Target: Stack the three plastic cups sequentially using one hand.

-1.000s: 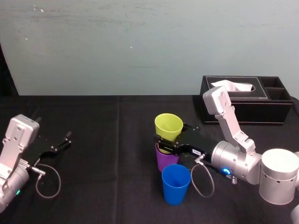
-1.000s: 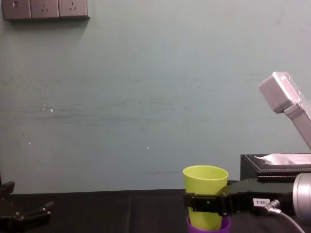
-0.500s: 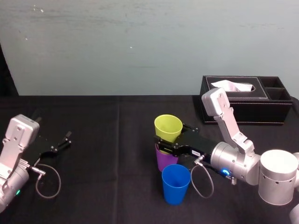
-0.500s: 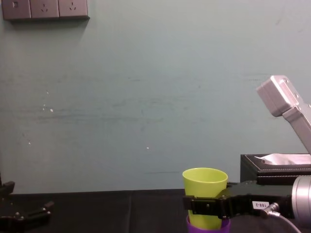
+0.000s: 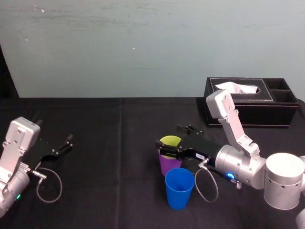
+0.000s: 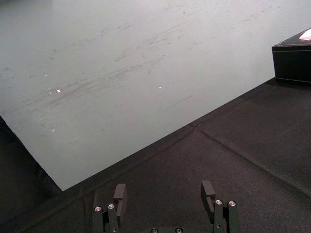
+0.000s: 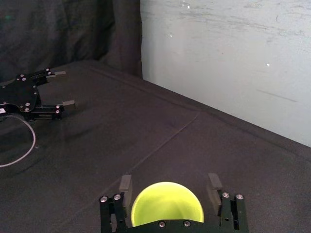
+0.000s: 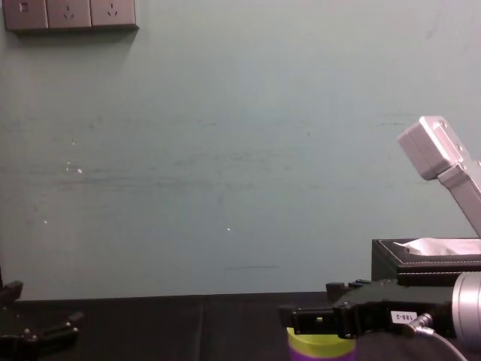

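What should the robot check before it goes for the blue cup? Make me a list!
1. Is the yellow-green cup inside the purple cup? ok, just its rim shows.
2. Has the right gripper let go? ok, it is open on either side of the rim.
3. Is the blue cup upright and alone, nearer the robot? ok.
4. Is the yellow-green cup fully down? ok, it sits low in the purple cup.
5. Is the left gripper out of the way? ok, it is parked far left.

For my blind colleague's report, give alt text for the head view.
The open right claw straddles the yellow-green cup, which sits nested in the purple cup; the blue cup stands nearer the robot. The left claw rests far left.
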